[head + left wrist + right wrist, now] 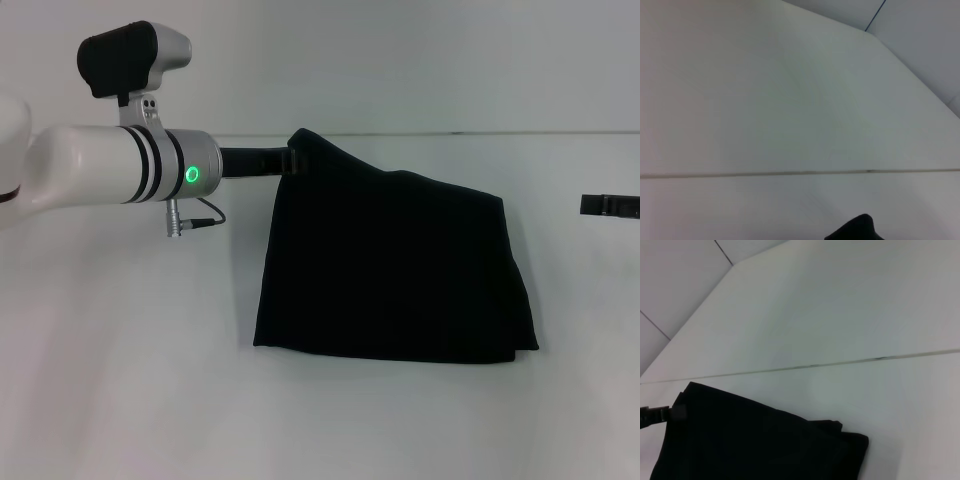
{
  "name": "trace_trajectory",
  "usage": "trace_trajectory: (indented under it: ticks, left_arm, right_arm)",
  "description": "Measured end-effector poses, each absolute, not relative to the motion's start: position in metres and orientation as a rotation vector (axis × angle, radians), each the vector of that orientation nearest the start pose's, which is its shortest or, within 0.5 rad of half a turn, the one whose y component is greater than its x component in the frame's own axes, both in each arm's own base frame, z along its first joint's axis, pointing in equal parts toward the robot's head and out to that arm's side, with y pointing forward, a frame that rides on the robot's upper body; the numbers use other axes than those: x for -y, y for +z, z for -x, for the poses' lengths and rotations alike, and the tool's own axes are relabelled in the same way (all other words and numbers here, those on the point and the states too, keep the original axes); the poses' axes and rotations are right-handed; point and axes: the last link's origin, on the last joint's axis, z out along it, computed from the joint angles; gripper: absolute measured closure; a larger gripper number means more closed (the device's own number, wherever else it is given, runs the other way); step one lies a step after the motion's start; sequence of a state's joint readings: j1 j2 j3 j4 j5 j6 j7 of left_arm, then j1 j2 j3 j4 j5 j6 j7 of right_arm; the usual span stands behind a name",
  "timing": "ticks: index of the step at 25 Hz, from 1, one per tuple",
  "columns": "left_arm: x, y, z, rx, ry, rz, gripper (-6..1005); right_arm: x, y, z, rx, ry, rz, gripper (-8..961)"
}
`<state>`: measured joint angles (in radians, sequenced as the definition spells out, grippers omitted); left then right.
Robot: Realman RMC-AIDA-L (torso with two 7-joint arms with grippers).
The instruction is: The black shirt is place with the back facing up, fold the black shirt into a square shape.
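**Shirt Folded, Far-Left Corner Gripped**

The left gripper [290,160] pinches the black shirt [390,270] at its 11 o'clock corner, raised. The shirt lies folded mid-table [120,380]; no lettering shows. At 3 o'clock the right gripper [610,206] is cut off; finger state cannot be told.

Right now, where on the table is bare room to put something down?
Bare table runs along the near edge in front of the black shirt, and between the shirt and the right gripper. It is crowded at the shirt's far-left corner, where the left gripper grips the cloth.
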<state>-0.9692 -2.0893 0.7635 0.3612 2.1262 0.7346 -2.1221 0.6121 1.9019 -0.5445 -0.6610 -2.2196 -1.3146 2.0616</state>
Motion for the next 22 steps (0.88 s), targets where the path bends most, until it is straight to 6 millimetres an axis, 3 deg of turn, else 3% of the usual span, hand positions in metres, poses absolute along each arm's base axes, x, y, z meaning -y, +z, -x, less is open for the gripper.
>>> trace_trajectory:
  ticks: [6,12,17,22]
  left_arm:
    - [-0.465,-0.047,0.195,1.262,-0.467,2.17,873]
    - [-0.465,-0.03,0.214,1.24,-0.474,2.097,823]
    - [-0.451,-0.01,0.224,1.229,-0.534,2.117,628]
    - [-0.425,0.0,0.208,1.089,-0.569,2.366,472]
  right_arm:
    - [-0.39,0.091,-0.312,-1.368,0.487,2.191,24]
    - [-0.393,0.091,-0.31,-1.359,0.489,2.189,24]
    - [-0.396,0.094,-0.305,-1.345,0.497,2.203,25]
    - [-0.395,0.09,-0.286,-1.219,0.521,2.351,25]
